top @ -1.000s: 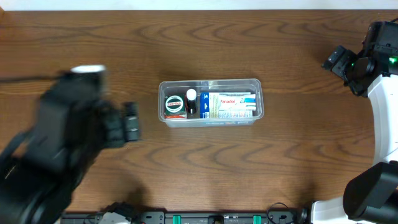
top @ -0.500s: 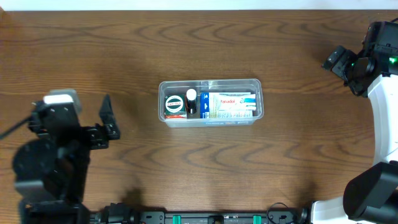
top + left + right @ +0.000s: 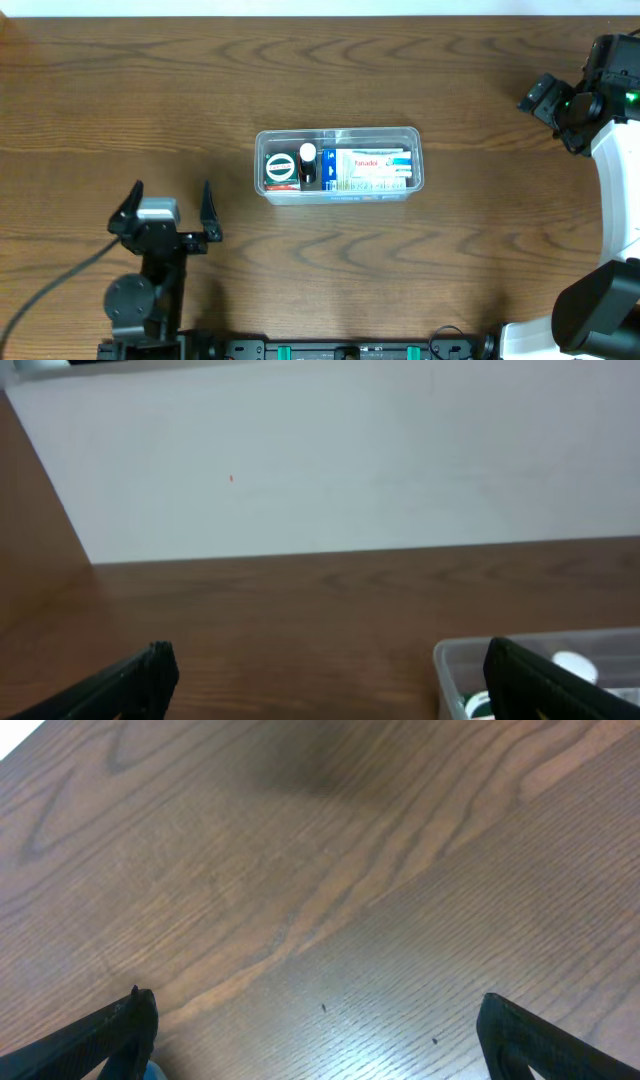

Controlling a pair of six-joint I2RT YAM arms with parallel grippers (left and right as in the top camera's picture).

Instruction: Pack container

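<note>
The clear plastic container [image 3: 412,158] sits at the table's middle. It holds a small round tin, a white-capped bottle and flat packets. My left gripper [image 3: 168,196] is open and empty at the front left, well apart from the container. In the left wrist view my left gripper [image 3: 325,665] spans bare wood, with the container's near corner [image 3: 455,665] at the lower right. My right gripper [image 3: 535,97] is at the far right edge, away from the container. In the right wrist view my right gripper [image 3: 315,1020] is open over bare wood.
A white wall [image 3: 350,460] rises behind the table's far edge. The brown wooden table [image 3: 320,70] surrounds the container on all sides. The right arm's white base [image 3: 615,190] stands along the right edge.
My left arm has swung back and down toward the front left edge, and its open fingers now point toward the far side. The right arm and container have not moved.
</note>
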